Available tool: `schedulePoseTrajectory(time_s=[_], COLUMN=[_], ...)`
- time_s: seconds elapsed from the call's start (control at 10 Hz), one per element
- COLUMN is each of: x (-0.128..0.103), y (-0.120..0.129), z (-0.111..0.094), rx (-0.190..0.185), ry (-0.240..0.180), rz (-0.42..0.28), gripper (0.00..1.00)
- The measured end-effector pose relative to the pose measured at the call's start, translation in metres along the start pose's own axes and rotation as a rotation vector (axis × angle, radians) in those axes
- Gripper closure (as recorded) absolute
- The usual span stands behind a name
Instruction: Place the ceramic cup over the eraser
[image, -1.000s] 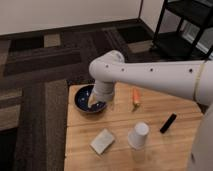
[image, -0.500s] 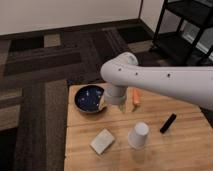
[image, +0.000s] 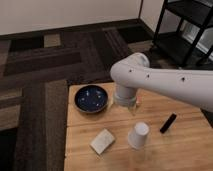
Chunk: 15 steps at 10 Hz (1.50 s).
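Gripper (image: 126, 100) well above the table (image: 170, 156), just beside the blue bowl (image: 91, 98). The wrist hides it, but it is part open; you cannot tell whether it holds anything.

Cup (image: 138, 135) stands nearer the front edge than the gripper, apart from it. Eraser (image: 168, 123) lies near the cup, on its far side from the grey block (image: 102, 141).

Likely step: reach the cup. Approach from above, grip its wall squarely, lift clear, and centre it mouth-down over the eraser before lowering.
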Motion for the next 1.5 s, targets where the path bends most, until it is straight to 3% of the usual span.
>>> schedulePoseTrajectory(time_s=[0.6,1.5], x=[0.022,0.022], y=[-0.046,-0.045], z=[0.000,-0.001], rx=[0.026,0.025], ry=[-0.012,-0.012], rz=[0.083,0.081], gripper=[0.35,0.35])
